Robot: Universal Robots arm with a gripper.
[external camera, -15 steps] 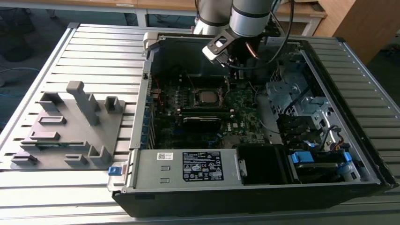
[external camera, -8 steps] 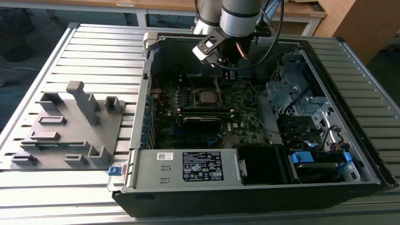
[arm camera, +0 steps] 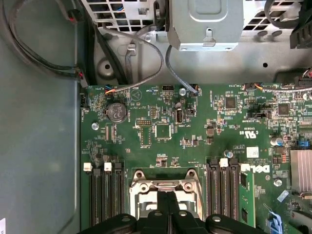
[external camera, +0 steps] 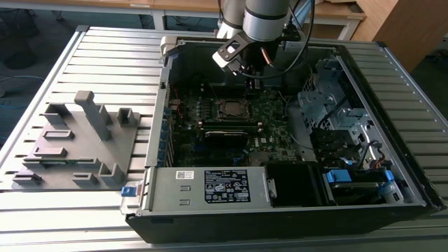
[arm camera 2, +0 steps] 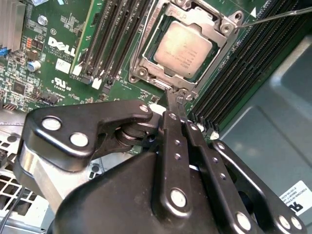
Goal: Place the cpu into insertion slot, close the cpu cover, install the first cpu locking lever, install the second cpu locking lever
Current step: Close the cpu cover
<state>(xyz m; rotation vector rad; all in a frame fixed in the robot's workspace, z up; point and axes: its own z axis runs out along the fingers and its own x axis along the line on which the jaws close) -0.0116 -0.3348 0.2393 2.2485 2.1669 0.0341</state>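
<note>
The cpu [arm camera 2: 184,48], a grey-silver square chip, lies in the insertion slot [external camera: 217,107] on the green motherboard inside the open computer case. The silvery cpu cover [arm camera 2: 207,19] lies flat around it, the chip showing through its window; the cover [arm camera: 165,184] also shows in the first wrist view. A thin locking lever rod [arm camera 2: 273,17] stands out past one corner of the socket. My gripper [arm camera 2: 175,97] is shut, its black fingers pressed together, tips right at the socket's edge. In the exterior view the gripper [external camera: 246,73] hangs just behind the socket.
Long black memory slots [arm camera 2: 117,39] flank the socket on both sides. A grey box with a white label [external camera: 210,186] fills the case's near end, a drive cage [external camera: 329,105] the exterior view's right. A grey fixture [external camera: 77,142] lies on the slatted table. Cables [arm camera: 131,58] run near the board.
</note>
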